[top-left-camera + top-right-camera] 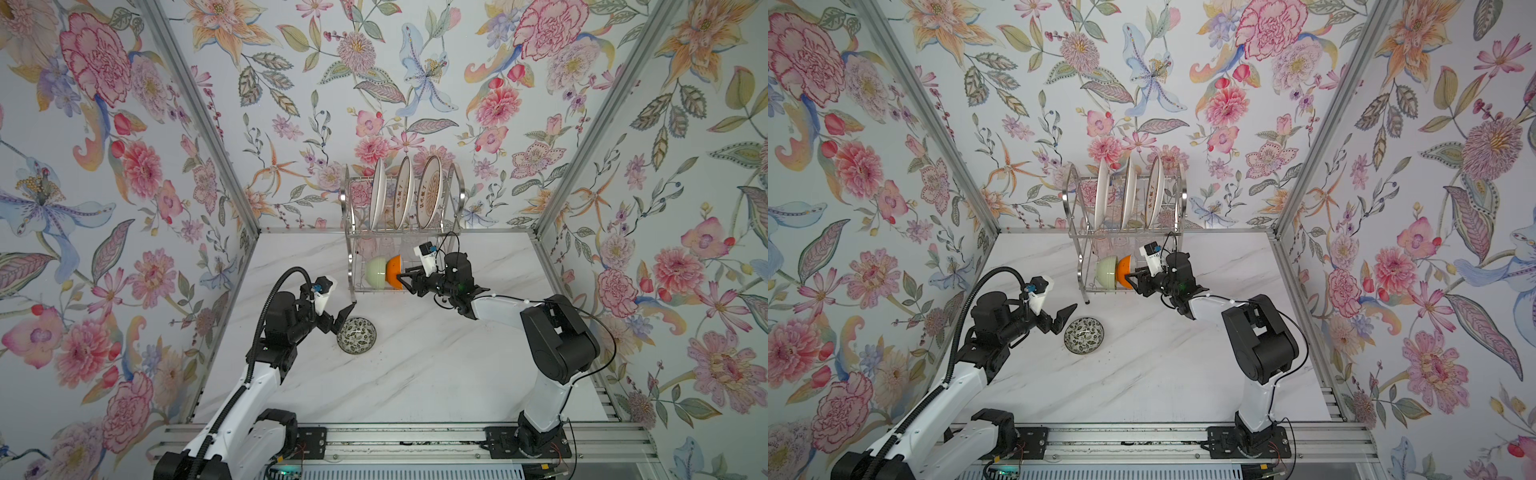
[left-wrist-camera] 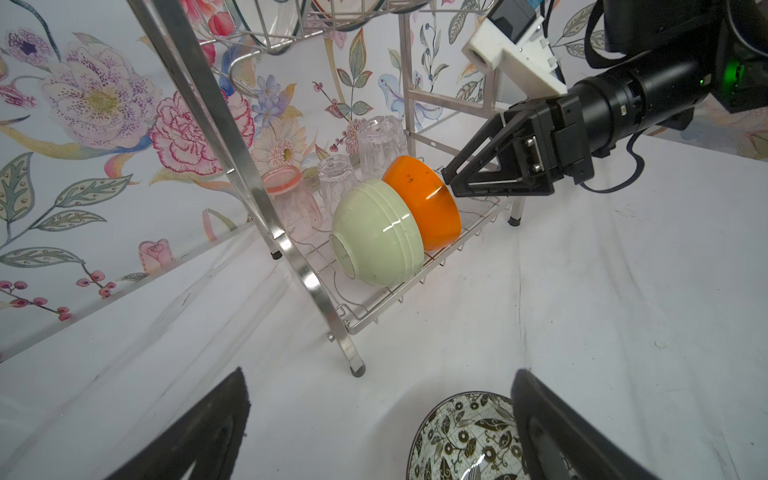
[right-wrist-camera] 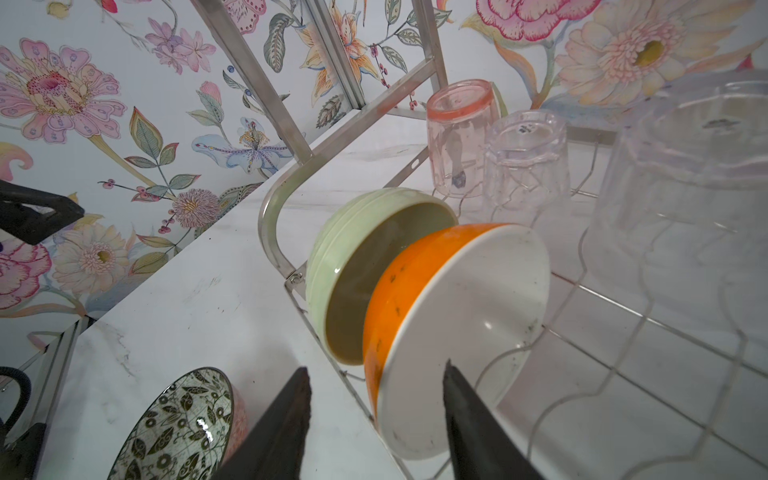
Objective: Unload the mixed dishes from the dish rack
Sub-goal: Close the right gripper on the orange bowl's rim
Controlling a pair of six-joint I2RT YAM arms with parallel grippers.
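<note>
The right claw is open – its fingers straddle the rim of the orange bowl, which stands on edge against the green bowl on the lower tier of the dish rack. The left claw is wide open – just beside the patterned bowl on the table.

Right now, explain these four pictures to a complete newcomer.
Two robot arms work at a marble table, each ending in a gripper. Two pictures look down from above; two come from cameras on the wrists. The dish rack holds three plates on top, and below a green bowl, an orange bowl and upside-down cups. A patterned bowl sits on the table beside the left gripper, which is open and empty. The right gripper is open too, straddling the orange bowl's rim; nothing is held yet.
</note>
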